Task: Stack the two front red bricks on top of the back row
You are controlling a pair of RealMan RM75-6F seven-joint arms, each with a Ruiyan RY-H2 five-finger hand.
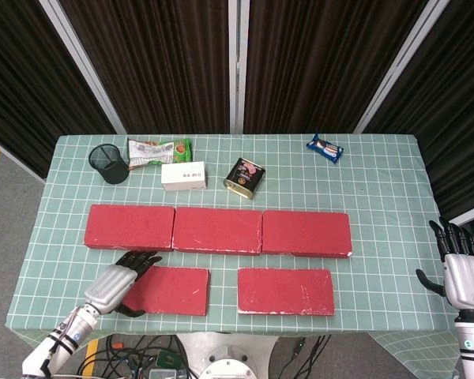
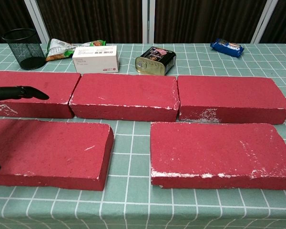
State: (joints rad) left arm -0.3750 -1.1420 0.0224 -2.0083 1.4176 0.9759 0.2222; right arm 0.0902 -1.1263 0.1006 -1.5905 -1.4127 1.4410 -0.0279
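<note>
The job is just starting, because both front bricks lie flat on the green table [image 1: 379, 205] and nothing is stacked yet. In the head view, the left hand [image 1: 120, 282] sits in the lower left of the frame, right at the left end of the front left brick [image 1: 167, 290]. Its fingers [image 1: 138, 259] are spread apart and reach over that end of the brick, with the thumb down near the front edge. It holds nothing yet, and I cannot tell if it touches the brick or just hangs over it. In the chest view only dark fingertips show at the far left edge, above that brick. The right hand [image 1: 463, 276] waits at the lower right edge of the head view, off the side of the table, with its fingers wide and nothing in it. The front right brick [image 1: 285, 290] lies low in the middle of the frame, well apart from that hand. The back row [image 1: 218, 229] is three red bricks set end to end across the middle of the frame. I think the step now is grabbing the front left brick. Next, the left hand needs to close tight on the brick's end so it can lift it. The brick looks big for one hand, so it could tip.
</note>
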